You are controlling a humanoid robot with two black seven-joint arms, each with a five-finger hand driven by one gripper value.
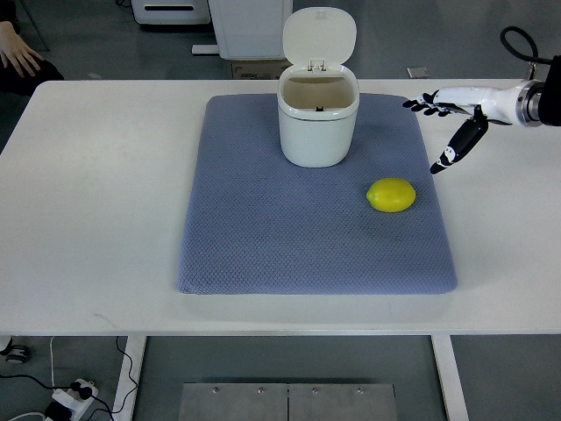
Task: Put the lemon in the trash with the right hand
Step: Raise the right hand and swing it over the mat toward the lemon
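A yellow lemon (391,195) lies on the right part of a blue-grey mat (263,228). A white trash bin (317,121) with its lid flipped up stands on the mat's far middle. My right hand (447,123) comes in from the right edge and hovers above the mat's right border, up and to the right of the lemon. Its fingers are spread and hold nothing; the thumb points down toward the table. It is apart from the lemon.
The mat lies on a white table (88,175). A person's hand (17,54) shows at the far left corner. White equipment (250,26) stands behind the table. Cables and a power strip (70,399) lie on the floor at lower left.
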